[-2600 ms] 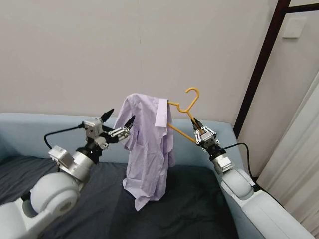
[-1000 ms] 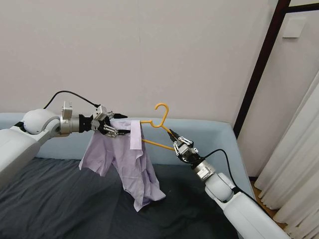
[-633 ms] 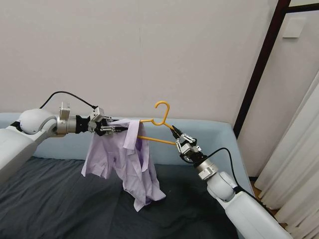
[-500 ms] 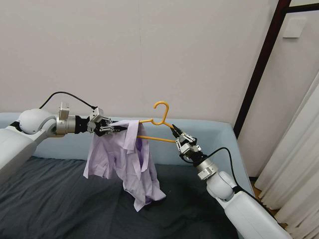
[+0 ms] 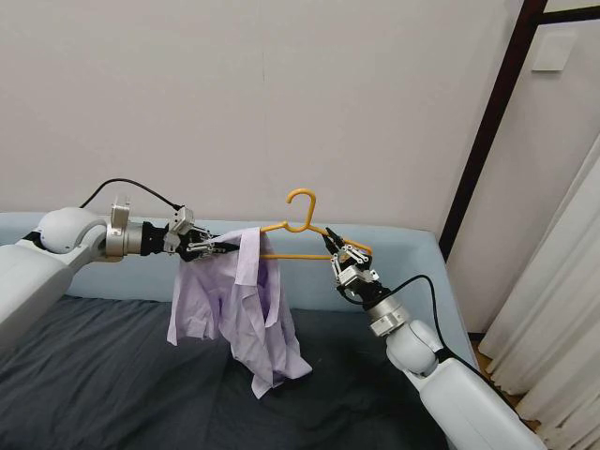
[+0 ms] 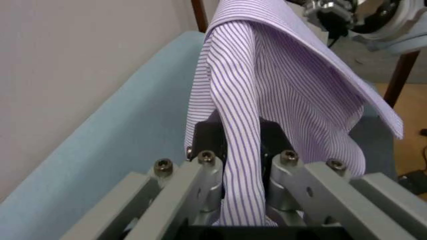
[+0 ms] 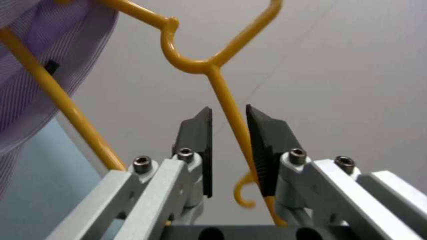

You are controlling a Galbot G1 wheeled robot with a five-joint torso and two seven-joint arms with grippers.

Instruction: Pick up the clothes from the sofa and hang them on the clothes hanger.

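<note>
The left arm reaches across in front of the wall, and its pincer (image 5: 202, 248) is closed on a fold of the striped lilac shirt (image 5: 246, 300). In the left wrist view the cloth (image 6: 287, 75) runs up from between the two dark pads (image 6: 207, 137), which are pressed in on it with no gap showing, so the left pincer (image 6: 241, 139) has a firm hold.

The shirt hangs in the air above the sofa (image 5: 412, 248). Its upper part is draped over the left end of the yellow hanger (image 5: 295, 256), and its lower folds droop toward the dark seat cushion without clearly touching it.

The right pincer (image 5: 342, 258) is opening around the hanger's right arm, with the bar about level and the hook uppermost. From the right wrist, the yellow wire (image 7: 221, 92) passes between the fingers (image 7: 197, 145) of that pincer (image 7: 229, 135). They are clearly apart, with the wire near the right pad and a wide gap on the other side. The shirt (image 7: 40, 75) covers the far arm of the hanger, well apart from this pincer.

The pale blue sofa back (image 6: 120, 125) lies just behind the left pincer.
</note>
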